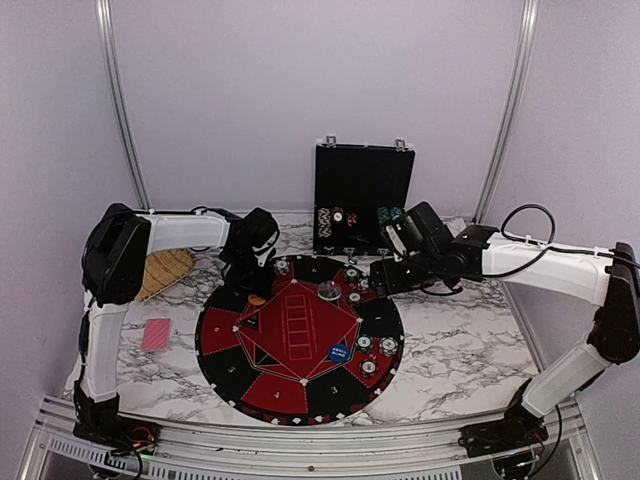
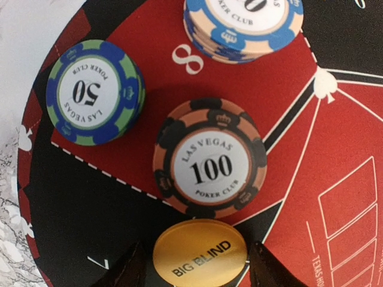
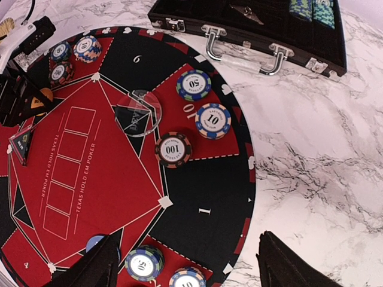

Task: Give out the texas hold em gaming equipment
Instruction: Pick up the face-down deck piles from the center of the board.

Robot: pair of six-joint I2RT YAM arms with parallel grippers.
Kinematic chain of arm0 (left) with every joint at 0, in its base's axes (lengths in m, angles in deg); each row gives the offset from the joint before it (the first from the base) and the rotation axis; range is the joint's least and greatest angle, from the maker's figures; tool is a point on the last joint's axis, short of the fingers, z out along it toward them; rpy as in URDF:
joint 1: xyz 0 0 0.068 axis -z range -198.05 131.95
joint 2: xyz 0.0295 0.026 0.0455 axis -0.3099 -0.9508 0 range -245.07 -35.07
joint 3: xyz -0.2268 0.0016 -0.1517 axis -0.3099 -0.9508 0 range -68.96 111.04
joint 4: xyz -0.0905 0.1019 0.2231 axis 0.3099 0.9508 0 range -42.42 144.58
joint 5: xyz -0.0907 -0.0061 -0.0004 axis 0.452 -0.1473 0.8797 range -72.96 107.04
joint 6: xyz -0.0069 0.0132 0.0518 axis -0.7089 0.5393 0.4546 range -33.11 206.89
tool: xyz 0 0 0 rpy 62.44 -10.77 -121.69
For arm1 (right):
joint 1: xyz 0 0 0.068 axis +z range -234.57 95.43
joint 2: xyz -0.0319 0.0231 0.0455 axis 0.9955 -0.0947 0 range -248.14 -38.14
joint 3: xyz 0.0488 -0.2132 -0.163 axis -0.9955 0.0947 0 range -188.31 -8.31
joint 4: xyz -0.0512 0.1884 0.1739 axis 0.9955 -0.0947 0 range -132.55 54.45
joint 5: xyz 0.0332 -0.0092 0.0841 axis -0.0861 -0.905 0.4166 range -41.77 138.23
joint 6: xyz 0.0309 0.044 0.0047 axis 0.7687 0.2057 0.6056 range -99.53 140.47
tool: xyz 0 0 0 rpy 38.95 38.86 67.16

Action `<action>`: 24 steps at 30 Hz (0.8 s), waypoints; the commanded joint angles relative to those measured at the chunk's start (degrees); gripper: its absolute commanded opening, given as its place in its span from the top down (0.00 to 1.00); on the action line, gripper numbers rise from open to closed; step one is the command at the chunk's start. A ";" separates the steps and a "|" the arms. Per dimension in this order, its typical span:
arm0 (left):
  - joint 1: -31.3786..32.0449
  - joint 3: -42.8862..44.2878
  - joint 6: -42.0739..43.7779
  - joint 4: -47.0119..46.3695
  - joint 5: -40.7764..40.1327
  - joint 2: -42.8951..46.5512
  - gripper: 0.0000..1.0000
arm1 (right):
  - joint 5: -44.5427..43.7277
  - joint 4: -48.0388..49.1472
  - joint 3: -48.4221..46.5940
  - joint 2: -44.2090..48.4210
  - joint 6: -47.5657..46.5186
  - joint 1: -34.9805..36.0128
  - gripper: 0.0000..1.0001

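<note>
The left gripper had its fingers spread to either side of the orange disc marked BIG BLIND. Each tip was close against its rim, but whether they pinched it could not be told. The disc was tilted over the round mat. Just beyond it sat a black-and-orange 100 chip, with a blue-green 50 stack further left and a blue-and-peach stack beyond, by the numeral 8.

The right gripper hung above the mat's opposite rim with its fingers wide apart, holding nothing. Ahead of it a clear disc lay on the mat, near three chips in a red sector. A blue disc lay nearer the mat's middle.

Behind the mat, on the marble table, the black case stood open with its lid upright. Its tray held rows of chips: grey-white, dark red and teal. A red-backed card lay on the table left of the mat, well apart from the case.

The left arm rose from its base to a high elbow. Its forearm ran right and its wrist bent down over the mat's far-left edge. The right arm climbed to an elbow at the right, and its forearm reached left, ending just in front of the case.
</note>
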 commanded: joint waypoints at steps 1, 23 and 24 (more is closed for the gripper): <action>0.44 -2.47 -0.94 1.93 3.33 2.08 0.41 | -0.12 0.72 0.20 1.45 0.72 -0.48 0.22; 0.79 -2.39 -0.95 1.67 2.70 8.57 0.25 | -1.96 0.80 0.20 1.37 0.99 -0.48 0.22; 0.79 -2.31 -0.88 1.63 2.65 8.84 0.24 | -1.98 0.77 0.12 1.30 0.97 -0.44 0.22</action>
